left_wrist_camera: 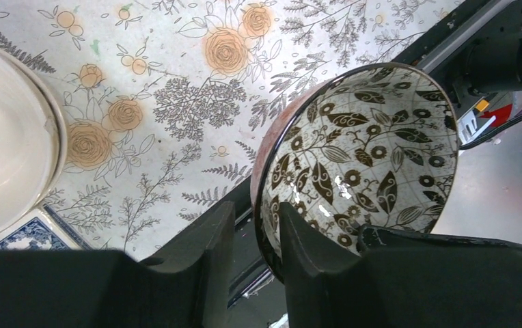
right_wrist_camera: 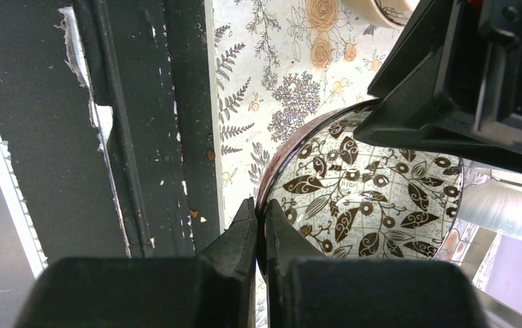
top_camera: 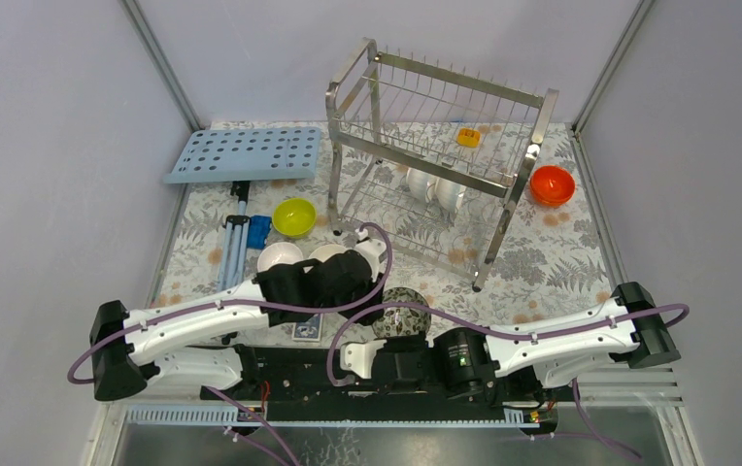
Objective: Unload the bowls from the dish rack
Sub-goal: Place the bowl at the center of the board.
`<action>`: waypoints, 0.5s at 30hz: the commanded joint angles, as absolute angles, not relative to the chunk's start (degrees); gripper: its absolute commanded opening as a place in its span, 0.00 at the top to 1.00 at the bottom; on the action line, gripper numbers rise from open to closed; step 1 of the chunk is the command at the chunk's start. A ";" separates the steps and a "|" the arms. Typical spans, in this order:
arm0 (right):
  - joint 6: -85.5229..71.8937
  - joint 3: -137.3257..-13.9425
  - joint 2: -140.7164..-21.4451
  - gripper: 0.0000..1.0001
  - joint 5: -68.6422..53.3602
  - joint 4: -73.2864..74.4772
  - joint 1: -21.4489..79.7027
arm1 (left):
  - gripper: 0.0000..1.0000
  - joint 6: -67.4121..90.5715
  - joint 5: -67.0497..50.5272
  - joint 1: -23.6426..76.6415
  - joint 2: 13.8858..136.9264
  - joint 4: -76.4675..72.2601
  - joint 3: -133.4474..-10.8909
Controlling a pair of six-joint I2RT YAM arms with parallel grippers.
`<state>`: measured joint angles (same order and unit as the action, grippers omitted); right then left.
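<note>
The dark speckled-patterned bowl (top_camera: 402, 311) hangs near the table's front edge, between both arms. My right gripper (right_wrist_camera: 260, 229) is shut on its rim; the bowl's leafy inside (right_wrist_camera: 374, 198) fills that view. My left gripper (left_wrist_camera: 257, 239) straddles the left rim of the bowl (left_wrist_camera: 367, 157) with jaws apart and a gap on the outer side. The steel dish rack (top_camera: 503, 180) stands at the back and holds white bowls (top_camera: 435, 186) on its lower tier. On the table sit a yellow-green bowl (top_camera: 293, 216), two white bowls (top_camera: 280, 256) and an orange-red bowl (top_camera: 552, 184).
A small yellow-orange block (top_camera: 468, 137) lies on the rack's upper tier. A light-blue perforated tray (top_camera: 246, 153) lies at the back left, with blue-and-white rods (top_camera: 239, 238) below it. A blue patterned card (top_camera: 306, 330) lies under the left arm. The black base rail (right_wrist_camera: 149, 123) runs beside the bowl.
</note>
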<state>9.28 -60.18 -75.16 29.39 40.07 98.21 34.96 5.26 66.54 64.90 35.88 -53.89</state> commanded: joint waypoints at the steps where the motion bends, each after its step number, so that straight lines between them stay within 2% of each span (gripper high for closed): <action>1: 10.13 -62.08 -74.62 1.00 32.76 39.61 98.66 | 0.71 34.19 4.89 66.80 65.21 34.07 -55.99; 6: 9.27 -61.45 -74.25 1.00 33.59 38.60 98.70 | 0.94 34.07 4.62 66.80 65.21 33.41 -55.58; 7: 8.89 -61.36 -74.00 0.96 33.77 38.37 98.70 | 1.00 34.15 4.51 66.82 65.21 33.28 -55.51; 8: 8.38 -61.27 -73.67 0.92 33.91 38.12 98.70 | 1.00 34.25 4.68 66.82 65.21 33.27 -55.42; 9: 7.64 -61.28 -73.27 0.87 34.07 37.95 98.70 | 1.00 34.44 4.85 66.80 65.17 33.06 -55.22; 13: 0.79 -61.40 -70.75 0.46 35.15 36.77 98.64 | 1.00 36.13 6.11 66.80 63.86 31.44 -53.46; 15: -5.53 -60.25 -68.48 0.33 35.82 34.41 98.71 | 1.00 37.43 7.43 66.76 63.19 30.73 -52.57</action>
